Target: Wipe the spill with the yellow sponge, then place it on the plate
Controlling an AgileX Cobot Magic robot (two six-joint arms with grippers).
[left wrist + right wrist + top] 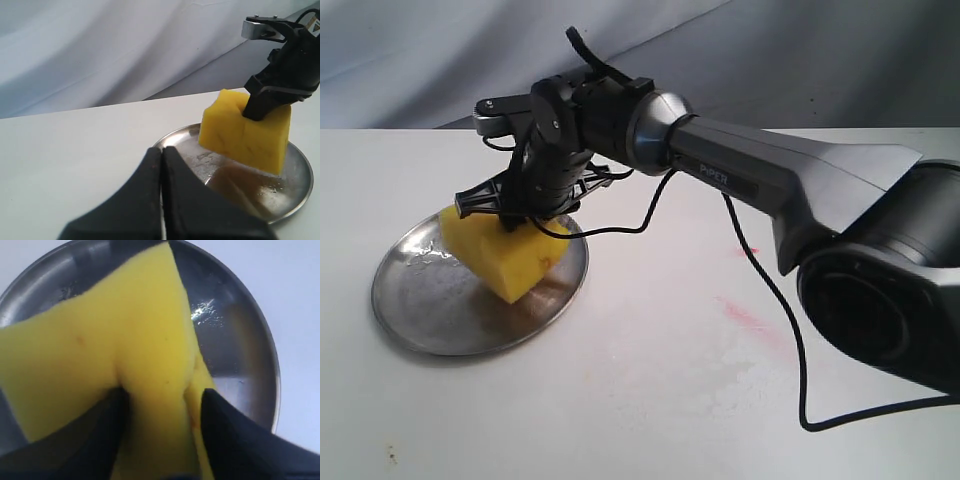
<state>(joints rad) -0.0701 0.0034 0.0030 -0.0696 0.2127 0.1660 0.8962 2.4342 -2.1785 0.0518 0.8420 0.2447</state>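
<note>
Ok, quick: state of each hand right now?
Left hand: closed, empty.
Right hand: opening around the yellow sponge, over the plate.

The sponge is bright yellow. The plate is scuffed silvery steel. The table is white with faint pink-red smears. The arm is black and dark grey, its cable black. The backdrop is pale blue-grey.
</note>
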